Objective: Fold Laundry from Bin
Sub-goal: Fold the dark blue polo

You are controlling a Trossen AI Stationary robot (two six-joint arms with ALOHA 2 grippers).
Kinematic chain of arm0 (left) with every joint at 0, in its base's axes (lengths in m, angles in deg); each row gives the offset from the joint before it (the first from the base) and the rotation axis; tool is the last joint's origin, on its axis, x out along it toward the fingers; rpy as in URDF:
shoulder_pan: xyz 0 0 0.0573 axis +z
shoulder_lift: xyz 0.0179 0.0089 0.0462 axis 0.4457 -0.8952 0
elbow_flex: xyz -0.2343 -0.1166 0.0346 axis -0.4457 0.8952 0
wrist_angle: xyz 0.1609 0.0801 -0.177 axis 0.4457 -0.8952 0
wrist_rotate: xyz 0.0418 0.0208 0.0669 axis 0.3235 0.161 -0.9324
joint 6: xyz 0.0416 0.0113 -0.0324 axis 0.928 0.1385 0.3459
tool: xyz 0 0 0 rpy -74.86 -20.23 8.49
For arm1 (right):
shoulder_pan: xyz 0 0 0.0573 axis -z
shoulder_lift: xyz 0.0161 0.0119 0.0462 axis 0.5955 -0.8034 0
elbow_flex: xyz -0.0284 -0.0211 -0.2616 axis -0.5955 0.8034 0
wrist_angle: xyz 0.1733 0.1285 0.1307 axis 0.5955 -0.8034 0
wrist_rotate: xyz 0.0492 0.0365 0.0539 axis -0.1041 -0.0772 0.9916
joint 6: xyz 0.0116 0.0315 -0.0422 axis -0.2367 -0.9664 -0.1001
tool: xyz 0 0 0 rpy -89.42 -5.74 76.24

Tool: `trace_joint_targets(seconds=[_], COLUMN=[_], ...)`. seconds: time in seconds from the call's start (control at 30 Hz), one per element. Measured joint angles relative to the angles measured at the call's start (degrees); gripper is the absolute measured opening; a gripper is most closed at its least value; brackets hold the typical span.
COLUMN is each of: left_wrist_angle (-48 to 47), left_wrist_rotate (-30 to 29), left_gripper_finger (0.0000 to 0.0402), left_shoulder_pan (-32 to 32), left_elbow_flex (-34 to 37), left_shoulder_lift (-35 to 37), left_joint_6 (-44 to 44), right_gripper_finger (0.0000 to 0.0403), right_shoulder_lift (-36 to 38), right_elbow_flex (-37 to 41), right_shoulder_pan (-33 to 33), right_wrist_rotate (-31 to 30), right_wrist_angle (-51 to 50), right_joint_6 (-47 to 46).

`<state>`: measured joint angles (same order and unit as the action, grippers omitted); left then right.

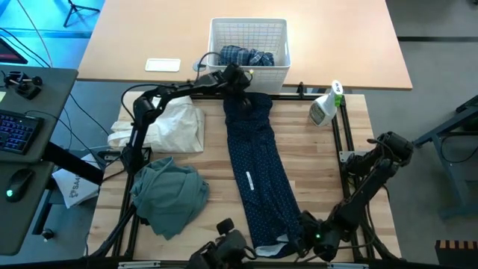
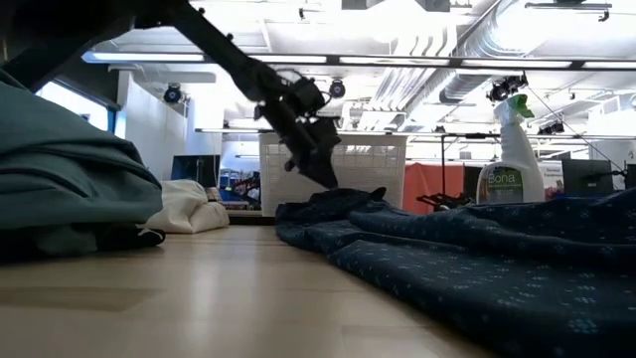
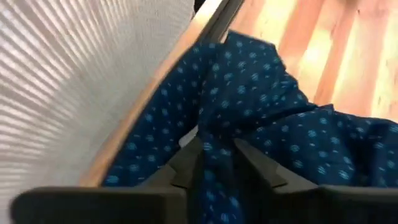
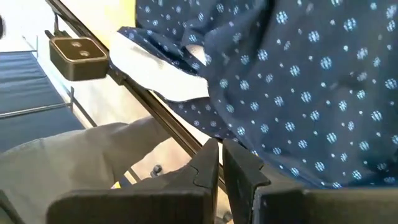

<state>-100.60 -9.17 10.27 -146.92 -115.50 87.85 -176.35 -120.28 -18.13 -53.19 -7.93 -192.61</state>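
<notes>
The navy dotted trousers (image 1: 258, 168) lie stretched out in a long strip from the bin (image 1: 250, 30) to the table's near edge. My left gripper (image 1: 239, 82) is slightly open at their far end, just in front of the bin's lattice wall (image 3: 74, 81). My right gripper (image 4: 222, 149) is shut at their near end (image 1: 287, 235), beside a white inner patch (image 4: 161, 71). A blue-white plaid shirt (image 1: 246, 56) lies inside the bin. A white cloth (image 1: 168, 123) and a grey-green top (image 1: 168, 194) lie on the table's left part. My left gripper holds its two fingers apart over a bunched fold at the trousers' far end (image 3: 217, 146). It comes slanting down from the table's left side. The fold stands slightly raised (image 2: 333, 194), and the rest lies on the table. My right gripper is shut and empty above the trousers' near-end edge (image 4: 239, 142), over the table's dark rail (image 4: 168, 127). It slants down. The cloth beyond it lies on the table.
A spray bottle (image 1: 326, 104) stands right of the trousers' far end. A small white flat thing (image 1: 163, 65) lies on the far tabletop, left of the bin. Bare wood (image 1: 321, 172) lies right of the trousers. A desk with a keyboard (image 1: 15, 131) stands at the far left.
</notes>
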Motion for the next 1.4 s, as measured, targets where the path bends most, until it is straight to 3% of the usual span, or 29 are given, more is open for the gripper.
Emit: trace_joint_targets(seconds=[0.17,0.3,0.37,0.43,0.6,0.67,0.83,1.0,1.07,1.2,1.27,1.4], left_wrist_angle=[-10.9,-10.7,-10.9,-12.6,-15.6,-16.5,-15.9,-23.2,-26.1,-27.7,-26.4,-21.5], left_wrist_rotate=[-3.5,10.6,13.9,11.6,-1.9,-4.0,-4.1,-3.4,-0.6,8.9,7.3,-3.6], left_gripper_finger=[0.0114,0.0111,0.0100,0.0086,0.0055,0.0048,0.0039,0.0037,0.0037,0.0037,0.0037,0.0037], left_shoulder_pan=[-0.4,-2.0,-3.3,-4.7,-5.4,-5.2,-4.2,-4.0,-4.5,-7.3,-9.2,-13.2], left_elbow_flex=[-8.1,-9.3,-9.4,-9.3,-9.1,-9.2,-10.5,-17.0,-19.8,-21.7,-21.7,-21.8], left_shoulder_lift=[0.5,0.3,-1.1,-3.3,-7.8,-8.8,-8.9,-8.9,-8.8,-8.7,-8.8,-10.9], left_joint_6=[4.2,6.0,5.6,4.0,-0.1,-0.2,2.6,6.1,7.2,8.7,8.4,5.3], right_gripper_finger=[0.0018,0.0018,0.0018,0.0016,0.0002,0.0003,0.0001,0.0000,0.0000,0.0000,0.0000,0.0000], right_shoulder_lift=[0.9,1.9,1.9,1.7,-0.7,-2.1,-5.0,-9.2,-10.4,-10.7,-10.7,-10.7], right_elbow_flex=[0.0,0.0,0.0,0.0,0.0,0.0,0.0,0.0,0.0,0.0,0.0,0.0], right_shoulder_pan=[2.0,3.9,4.6,5.1,5.0,4.0,0.0,-3.6,-5.0,-7.0,-7.5,-7.1], right_wrist_rotate=[-1.3,-6.1,-7.2,-7.4,-6.6,-6.7,-8.1,0.8,3.9,2.2,0.6,0.2], right_wrist_angle=[0.9,1.0,0.2,-0.6,-1.5,-0.2,3.0,5.6,6.3,6.1,6.0,5.6], right_joint_6=[3.9,8.3,10.2,11.9,13.9,13.7,9.7,2.8,0.0,-4.7,-5.8,-5.6])
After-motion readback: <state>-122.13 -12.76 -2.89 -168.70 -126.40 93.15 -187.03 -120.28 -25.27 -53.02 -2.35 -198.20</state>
